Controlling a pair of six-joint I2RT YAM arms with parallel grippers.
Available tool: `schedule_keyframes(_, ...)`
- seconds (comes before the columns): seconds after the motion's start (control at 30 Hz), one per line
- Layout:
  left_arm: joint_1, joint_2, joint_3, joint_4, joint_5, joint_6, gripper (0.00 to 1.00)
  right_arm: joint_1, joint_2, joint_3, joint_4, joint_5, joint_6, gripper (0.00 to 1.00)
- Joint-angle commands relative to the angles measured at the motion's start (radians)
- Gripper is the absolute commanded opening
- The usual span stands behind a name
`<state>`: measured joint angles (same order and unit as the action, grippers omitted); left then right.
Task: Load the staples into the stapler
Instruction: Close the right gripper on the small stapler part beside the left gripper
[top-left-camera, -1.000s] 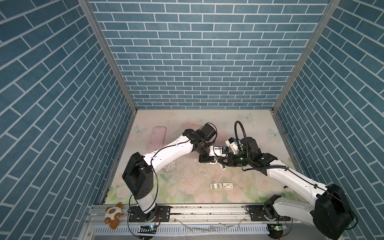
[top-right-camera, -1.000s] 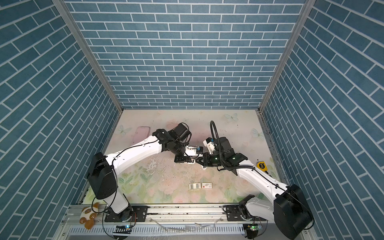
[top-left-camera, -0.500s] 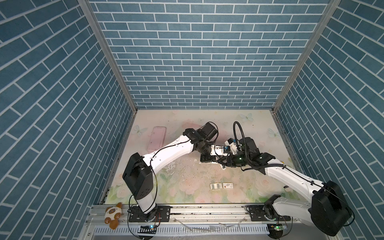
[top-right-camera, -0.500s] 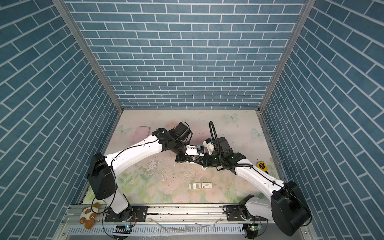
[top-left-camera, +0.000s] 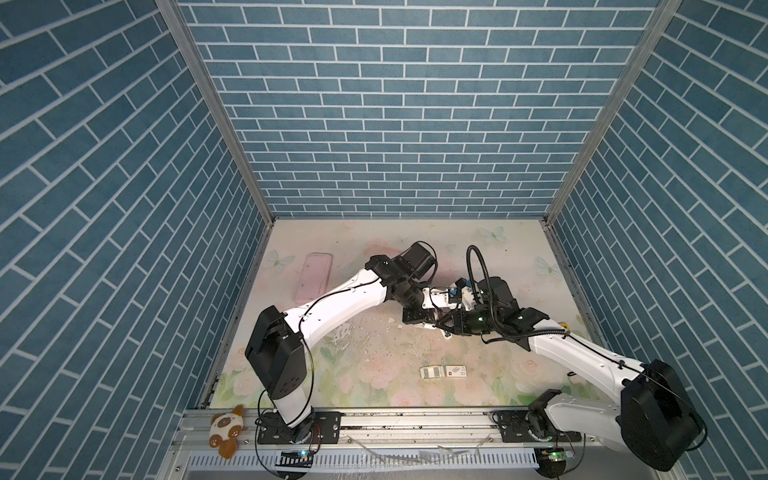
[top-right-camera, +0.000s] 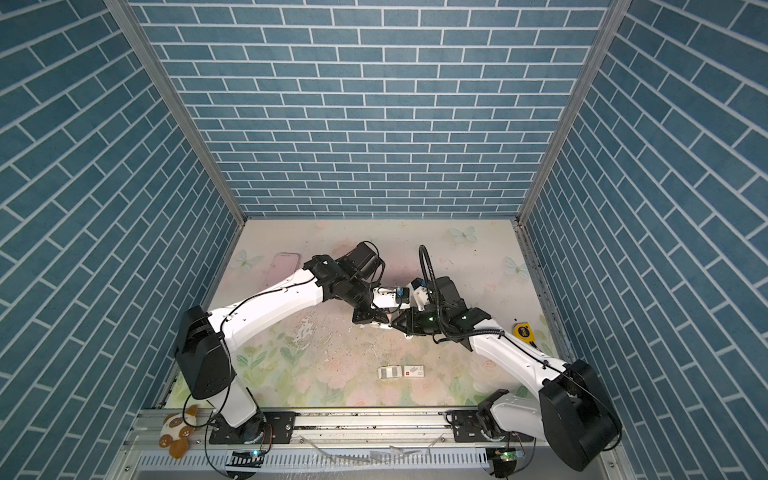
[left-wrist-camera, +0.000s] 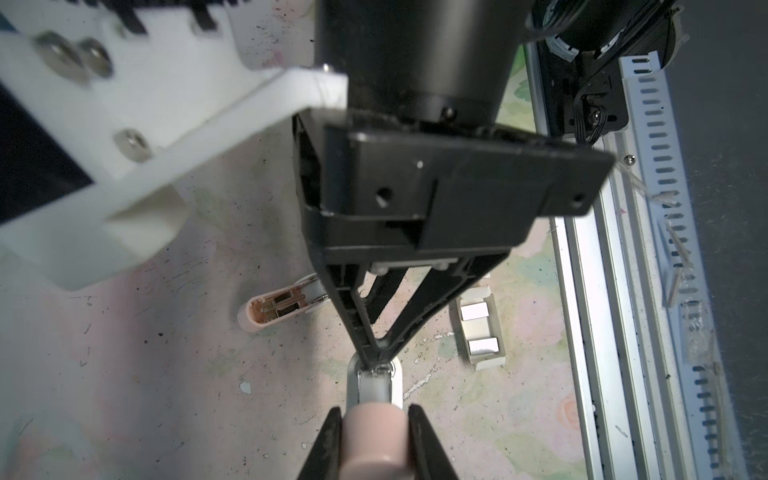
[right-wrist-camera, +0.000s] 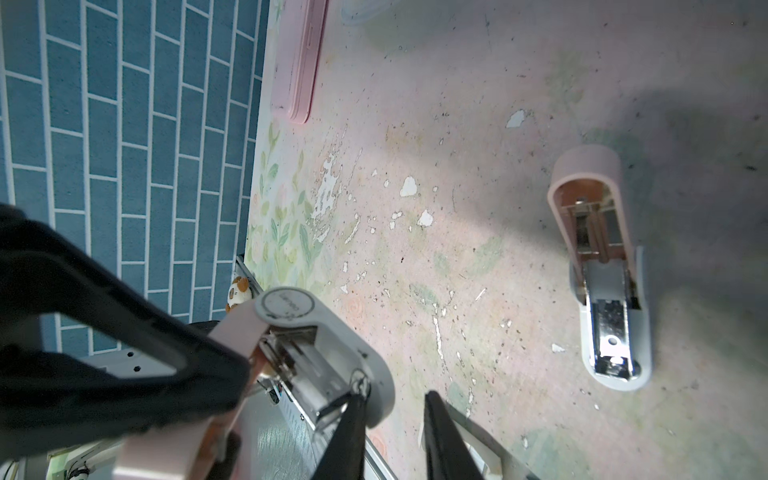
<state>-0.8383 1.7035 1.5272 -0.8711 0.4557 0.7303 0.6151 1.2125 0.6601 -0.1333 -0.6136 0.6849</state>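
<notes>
My left gripper (left-wrist-camera: 374, 411) is shut on the pink top of an opened stapler (left-wrist-camera: 374, 440), holding it above the table. Its white base and metal magazine (right-wrist-camera: 320, 365) point toward my right gripper (right-wrist-camera: 395, 395). The right gripper's fingers stand apart with only table between them, and one fingertip (right-wrist-camera: 359, 399) touches the front end of the magazine. In both top views the two grippers meet at mid-table (top-left-camera: 436, 326) (top-right-camera: 392, 324). The staples (left-wrist-camera: 480, 332) lie as silvery strips in a white tray, which sits near the front (top-left-camera: 432, 371) beside its red-marked sleeve (top-left-camera: 456, 371).
A second pink stapler (right-wrist-camera: 598, 270) lies open on the table just beyond the grippers. A pink case (top-left-camera: 313, 276) lies at the back left, a yellow tape measure (top-right-camera: 522, 331) by the right wall, a plush toy (top-left-camera: 226, 430) on the front rail.
My right gripper has moved slightly down, its fingertip at the held stapler. The left arm has moved slightly right and up, still gripping.
</notes>
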Motion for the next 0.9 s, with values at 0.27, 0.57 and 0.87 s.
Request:
schedule_keyframes(0.27,-0.007,-0.012,0.039,0.016,0.09,-0.069,0.02,0.006,-0.022,-0.064,0.175,-0.011,0.081,0.26)
schedule_keyframes(0.57,-0.007,-0.004,0.04,0.053,0.097,-0.109,0.02,0.021,-0.013,-0.079,0.233,-0.02,0.099,0.26)
schedule_keyframes(0.87,-0.007,0.007,0.048,0.092,0.09,-0.148,0.02,0.036,-0.011,-0.093,0.253,-0.003,0.108,0.26)
